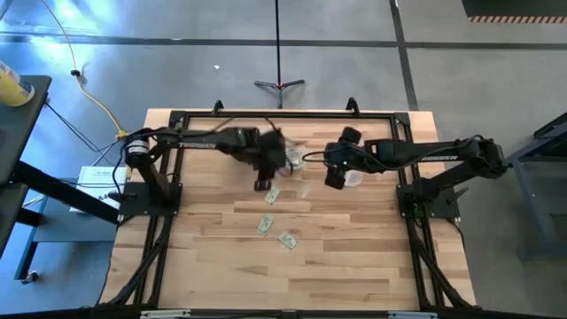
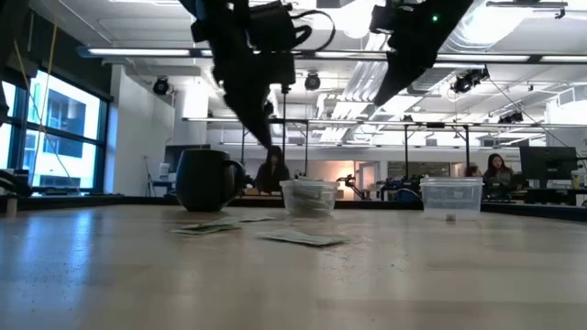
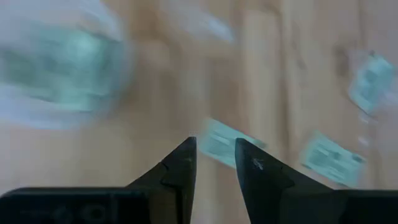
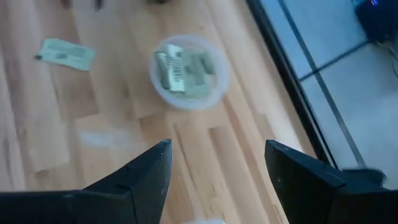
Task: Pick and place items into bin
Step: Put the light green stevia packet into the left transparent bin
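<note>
We see the bin (image 4: pixel 189 71) — a round shallow clear bowl — on the far half of the wooden table (image 1: pixel 354 257), near its middle, with several pale-green slips (image 4: pixel 181 70) already lying inside it. In the high view it sits between the two grippers, at about 3 o'clock from the left one and 9 o'clock from the right one.

Three more slips lie loose on the bare wood: one (image 1: pixel 272 196) just at 6 o'clock from the left gripper, another (image 1: pixel 265 225) further toward the near edge, and a third (image 1: pixel 287 239) at roughly 4 o'clock from that one. In the low view they show as flat shapes (image 2: pixel 303 239) in front of the bowl (image 2: pixel 309 196).

The left gripper (image 3: pixel 214 163) hangs above the table beside the bin; its fingers (image 3: pixel 180 171) stand only a narrow gap apart and nothing is between them. A slip (image 3: pixel 222 142) lies on the wood beyond the tips.

The right gripper (image 4: pixel 214 174) hovers over the table on the other side of the bin — its fingers (image 4: pixel 149 171) are spread wide and empty.

A dark mug (image 2: pixel 207 179) stands at 9 o'clock from the bowl in the low view, and a clear cup (image 2: pixel 450 197) at 3 o'clock.
</note>
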Tool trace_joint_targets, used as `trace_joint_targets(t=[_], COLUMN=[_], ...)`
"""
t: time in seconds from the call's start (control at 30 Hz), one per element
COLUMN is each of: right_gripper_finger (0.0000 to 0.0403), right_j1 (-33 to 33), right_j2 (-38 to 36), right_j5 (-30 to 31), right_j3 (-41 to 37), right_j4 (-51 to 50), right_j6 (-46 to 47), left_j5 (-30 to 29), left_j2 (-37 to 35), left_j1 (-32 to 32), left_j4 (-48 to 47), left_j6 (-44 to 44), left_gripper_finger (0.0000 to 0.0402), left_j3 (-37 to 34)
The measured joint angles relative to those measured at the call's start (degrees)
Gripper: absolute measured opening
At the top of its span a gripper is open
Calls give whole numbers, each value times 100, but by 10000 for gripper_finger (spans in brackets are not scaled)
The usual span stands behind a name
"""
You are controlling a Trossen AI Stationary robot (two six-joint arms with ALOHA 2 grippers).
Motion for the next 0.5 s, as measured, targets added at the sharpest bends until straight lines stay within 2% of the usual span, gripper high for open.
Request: trace_joint_targets(t=[0.07, 0.23, 0.37, 0.5], right_gripper_finger=[248, 248, 248, 248], right_j1=[0, 17, 78, 126], right_j2=[125, 381, 494, 497], right_j5=[-149, -423, -357, -271], right_j3=[0, 0, 0, 0], right_j4=[49, -1, -16, -182], right_j6=[-184, -304, -579, -739], left_j5=[21, -599, -619, -1169], left_j2=[12, 14, 18, 53], left_j1=[-199, -733, -965, -1042], left_j4=[32, 690, 950, 1174], left_j6=[-276, -1338, -2235, -2947], left_gripper_finger=[147, 163, 202, 248], left_j3=[-291, -1010, -1094, -1096])
